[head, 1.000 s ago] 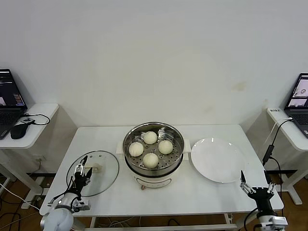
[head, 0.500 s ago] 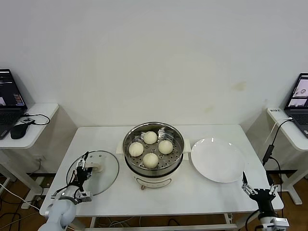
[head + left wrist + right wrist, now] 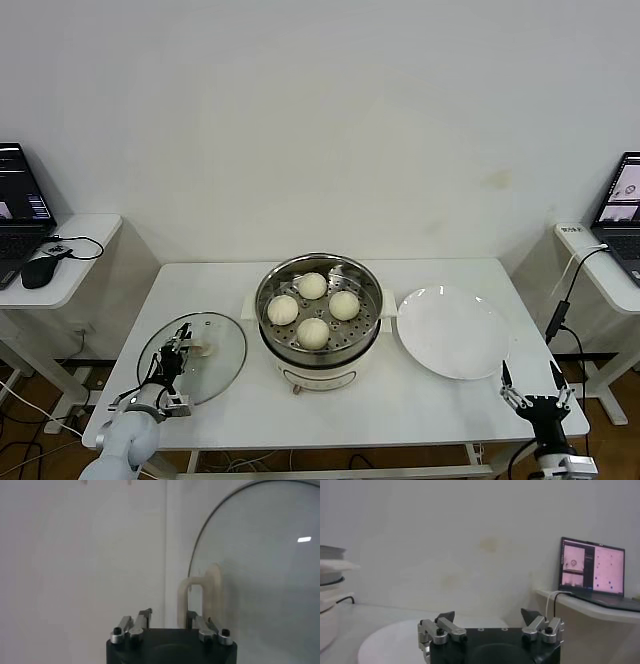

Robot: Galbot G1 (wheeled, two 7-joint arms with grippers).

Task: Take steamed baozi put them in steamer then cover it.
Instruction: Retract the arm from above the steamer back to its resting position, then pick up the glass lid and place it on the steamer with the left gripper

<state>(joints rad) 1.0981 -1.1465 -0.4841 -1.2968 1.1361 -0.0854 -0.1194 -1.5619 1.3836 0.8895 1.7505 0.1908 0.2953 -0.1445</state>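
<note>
I've got all four buns (image 3: pixel 313 309) sitting on the perforated tray inside the steamer (image 3: pixel 318 320), which is mid-table on its cream base. The lid (image 3: pixel 192 358) lies flat on the table (image 3: pixel 420 395) to the steamer's left, not on the pot. Left gripper (image 3: pixel 178 354) is down over the lid at its cream handle (image 3: pixel 201 349); in the left wrist view the handle (image 3: pixel 199 597) stands just ahead of the fingers (image 3: pixel 142 620), which are drawn in to about the handle's width. I can't tell from either view whether they actually pinch it or just bracket it, so no call on the grip. Right gripper (image 3: pixel 533 385) is parked at the table's near right corner, just off the edge, fingers spread wide with nothing between them; the right wrist view shows the same wide gap (image 3: pixel 488 621). White plate (image 3: pixel 453 332) sits right of the steamer, just beside it, bare. Laptops on the side desks both sides.
</note>
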